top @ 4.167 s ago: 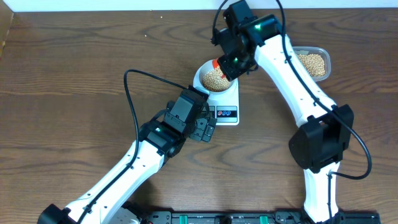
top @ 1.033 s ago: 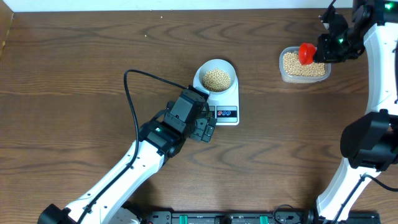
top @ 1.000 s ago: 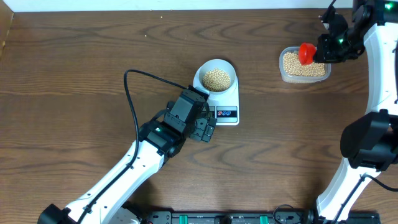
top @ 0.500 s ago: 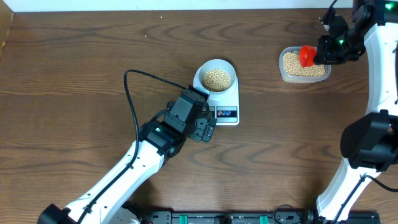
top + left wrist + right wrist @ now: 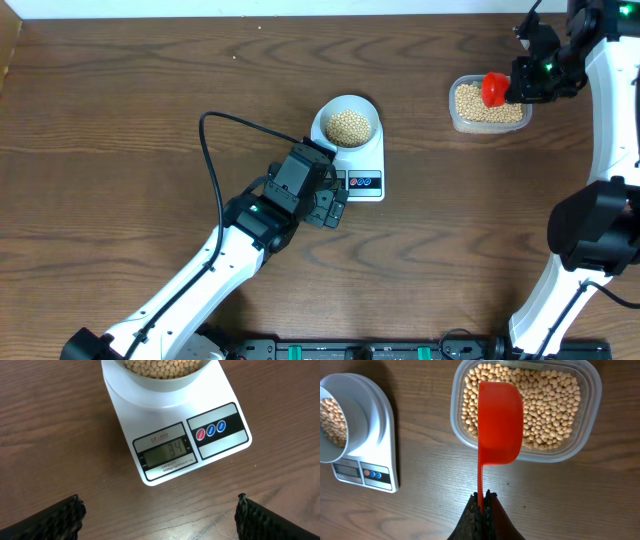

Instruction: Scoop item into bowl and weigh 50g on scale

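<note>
Flat white kitchen scale (image 5: pixel 358 160) sits mid-table on the dark wooden table (image 5: pixel 120 90); its display reads 34. The small round pale bowl (image 5: pixel 347 123) rests on the scale's rear half, holding the tan-yellow beans (image 5: pixel 349 126). Left gripper (image 5: pixel 159 510) sits just in front of the scale, fingers spread wide and holding nothing. A black cable (image 5: pixel 210 150) loops left of the scale. Well right of the scale, with bare wood between, stands a clear rounded-rectangular plastic tub (image 5: pixel 489 105) of more beans. Right gripper (image 5: pixel 481 505) is clamped on the handle of a red plastic scoop (image 5: pixel 499 420), whose cup hangs above the tub.
</note>
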Tool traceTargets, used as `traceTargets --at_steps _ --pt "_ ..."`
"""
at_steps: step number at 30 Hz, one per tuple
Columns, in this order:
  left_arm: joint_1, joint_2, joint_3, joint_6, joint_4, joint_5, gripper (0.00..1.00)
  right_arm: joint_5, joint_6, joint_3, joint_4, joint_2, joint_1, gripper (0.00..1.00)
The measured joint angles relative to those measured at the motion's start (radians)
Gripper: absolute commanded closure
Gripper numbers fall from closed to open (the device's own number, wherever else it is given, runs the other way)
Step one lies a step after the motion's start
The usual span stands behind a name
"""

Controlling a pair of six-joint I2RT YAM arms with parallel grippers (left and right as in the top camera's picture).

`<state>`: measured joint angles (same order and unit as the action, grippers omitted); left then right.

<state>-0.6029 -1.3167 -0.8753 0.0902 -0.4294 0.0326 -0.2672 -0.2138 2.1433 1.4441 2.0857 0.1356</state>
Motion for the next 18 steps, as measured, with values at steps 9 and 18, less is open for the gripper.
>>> traceTargets --at_steps 9,18 --pt "0.000 0.000 0.000 0.000 0.000 0.000 0.02 0.024 -0.006 0.000 -0.014 0.000 0.000 0.99" --pt "0.000 0.000 0.000 0.000 0.000 0.000 0.02 0.033 0.005 0.000 -0.047 0.000 0.000 0.99"
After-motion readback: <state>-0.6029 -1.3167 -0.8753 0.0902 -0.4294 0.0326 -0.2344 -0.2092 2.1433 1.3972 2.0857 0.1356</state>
